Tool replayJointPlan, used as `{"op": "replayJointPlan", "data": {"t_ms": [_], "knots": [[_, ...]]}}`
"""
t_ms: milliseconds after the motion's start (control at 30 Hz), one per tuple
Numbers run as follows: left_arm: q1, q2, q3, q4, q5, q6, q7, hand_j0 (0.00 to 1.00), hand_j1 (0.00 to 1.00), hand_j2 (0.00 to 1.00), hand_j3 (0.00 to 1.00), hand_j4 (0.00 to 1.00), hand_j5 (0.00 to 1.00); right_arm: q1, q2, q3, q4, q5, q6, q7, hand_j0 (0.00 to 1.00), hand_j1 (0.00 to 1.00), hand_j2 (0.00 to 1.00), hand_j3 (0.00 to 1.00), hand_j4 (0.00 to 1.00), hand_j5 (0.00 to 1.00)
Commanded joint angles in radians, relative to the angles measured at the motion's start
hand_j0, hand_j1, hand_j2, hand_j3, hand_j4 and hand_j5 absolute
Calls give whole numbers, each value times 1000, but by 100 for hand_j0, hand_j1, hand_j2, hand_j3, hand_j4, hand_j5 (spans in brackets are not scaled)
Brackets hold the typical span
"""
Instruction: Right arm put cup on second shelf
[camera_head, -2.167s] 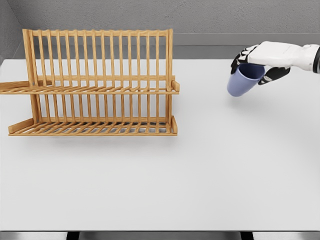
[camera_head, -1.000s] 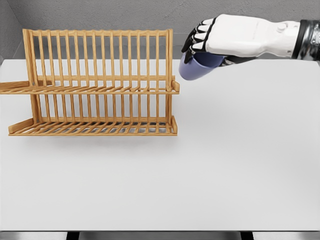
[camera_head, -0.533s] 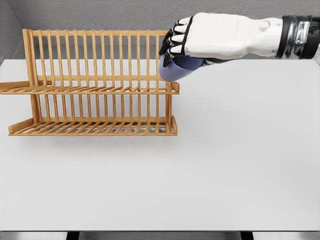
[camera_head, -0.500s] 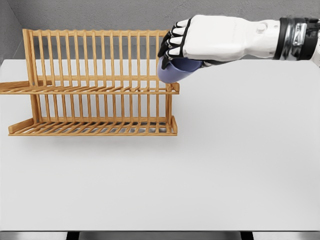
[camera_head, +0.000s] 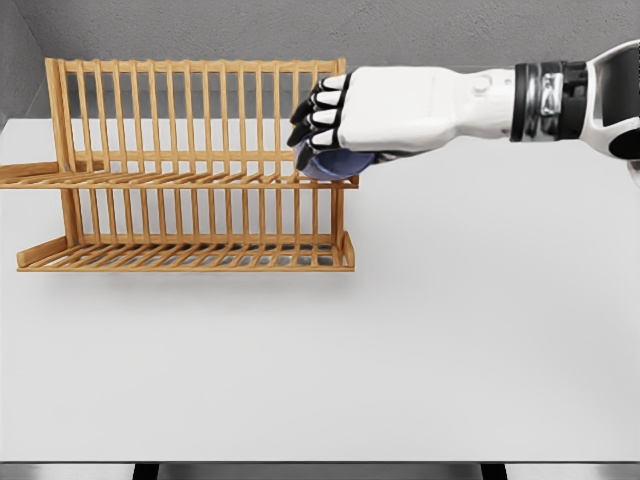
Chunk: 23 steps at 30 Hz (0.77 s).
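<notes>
One blue cup (camera_head: 335, 163) in right hand (camera_head: 385, 108), fingers (camera_head: 312, 118) clenched round it, at upper shelf's (camera_head: 180, 180) right end.

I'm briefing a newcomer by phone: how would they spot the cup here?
Find the wooden rack on the white table. At its upper shelf's right end, the right hand grips the cup. It is the only blue-purple thing.

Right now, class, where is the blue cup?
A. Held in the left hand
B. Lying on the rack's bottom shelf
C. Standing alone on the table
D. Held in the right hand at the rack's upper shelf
D: the right hand grips the cup at the right end of the wooden rack's upper shelf.
</notes>
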Motion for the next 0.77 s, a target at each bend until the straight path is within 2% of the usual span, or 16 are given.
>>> {"op": "replayJointPlan", "data": {"t_ms": [0, 100, 133, 233, 300, 333, 367, 400, 433, 467, 533, 633, 733], "knots": [[0, 0, -1, 0, 0, 0, 0, 100, 100, 100, 100, 100, 100, 0, 2, 5, 1, -2, 1, 3, 100, 100, 100, 100, 100, 100], [0, 0, 0, 0, 0, 0, 0, 100, 100, 100, 100, 100, 100, -3, -10, -25, 10, -2, 1, 3, 100, 100, 100, 100, 100, 100], [0, 0, -1, 0, 0, 0, 1, 100, 100, 100, 100, 100, 100, -2, -18, -67, 12, -4, 1, 3, 100, 100, 100, 100, 100, 100], [0, 0, -1, 0, 0, 0, 0, 100, 100, 100, 100, 100, 100, 34, -119, -283, 13, -8, 1, 3, 100, 100, 100, 100, 100, 100], [0, 0, 0, 0, 0, 0, 0, 100, 100, 100, 100, 100, 100, 161, -180, -470, 67, -19, 1, 3, 100, 100, 100, 100, 100, 100], [0, 0, -1, 0, 0, 0, 0, 100, 100, 100, 100, 100, 100, 277, -226, -577, 94, -21, 1, 3, 100, 100, 100, 100, 100, 100], [0, 0, 0, 1, 0, 0, 0, 100, 100, 100, 100, 100, 100, 372, -264, -630, 96, -21, 1, 3, 100, 100, 100, 100, 100, 100], [0, 0, -1, 0, 0, 0, 0, 100, 100, 100, 100, 100, 100, 446, -286, -645, 113, -19, 1, 3, 100, 100, 100, 100, 100, 100], [0, 0, -1, 0, 0, 0, 0, 100, 100, 100, 100, 100, 100, 506, -289, -644, 148, -17, 1, 3, 100, 100, 100, 100, 100, 100], [0, 0, 0, 0, 0, 0, 0, 100, 100, 100, 100, 100, 100, 564, -263, -648, 171, -8, 1, 3, 100, 100, 100, 100, 100, 100], [0, 0, 0, 0, 0, 0, 0, 100, 100, 100, 100, 100, 100, 649, -182, -651, 173, -4, 1, 3, 100, 100, 100, 100, 100, 100], [0, 0, 0, 0, 0, 0, 0, 100, 100, 100, 100, 100, 100, 719, -146, -684, 176, -4, 1, 3, 100, 100, 100, 100, 100, 100], [0, 0, 0, 0, 0, 0, 0, 100, 100, 100, 100, 100, 100, 733, -123, -685, 173, -4, 1, 3, 100, 100, 100, 100, 100, 100]]}}
